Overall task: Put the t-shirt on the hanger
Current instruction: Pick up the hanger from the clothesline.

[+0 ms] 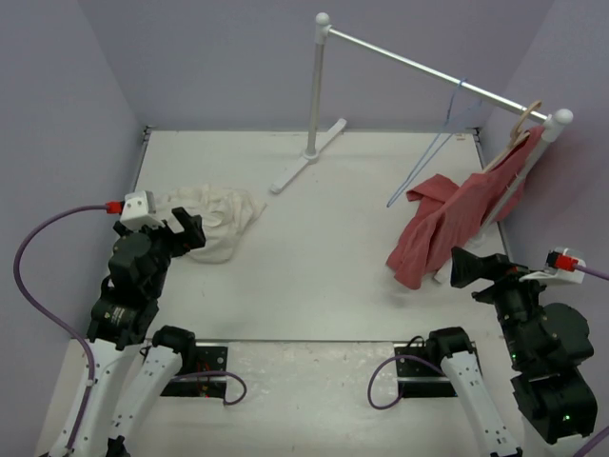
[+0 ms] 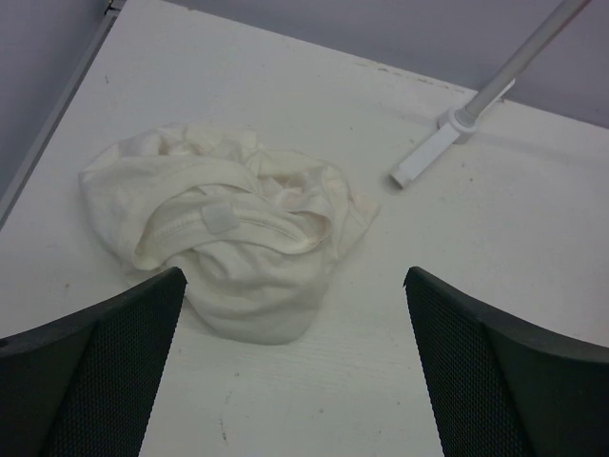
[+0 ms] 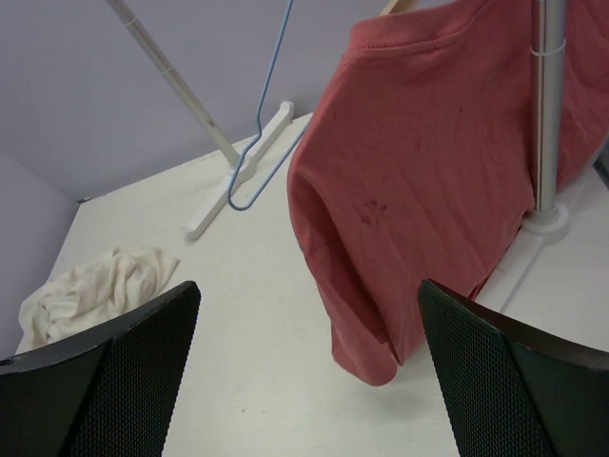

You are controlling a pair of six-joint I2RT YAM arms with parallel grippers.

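Observation:
A crumpled white t-shirt [image 1: 217,221] lies on the table at the left; it also shows in the left wrist view [image 2: 228,238] and the right wrist view [image 3: 95,290]. The thin light-blue wire hanger [image 1: 433,152] hangs from the rack's rail, empty; it shows in the right wrist view [image 3: 271,114] too. My left gripper [image 1: 188,231] is open and empty, just near of the t-shirt [image 2: 295,314]. My right gripper [image 1: 468,267] is open and empty, near the hem of the red garment [image 3: 304,333].
A white clothes rack [image 1: 419,67] spans the back, its left foot [image 1: 306,157] on the table. A red t-shirt [image 1: 447,224] hangs on a tan wooden hanger [image 1: 523,124] at the rail's right end. Purple walls close in the table.

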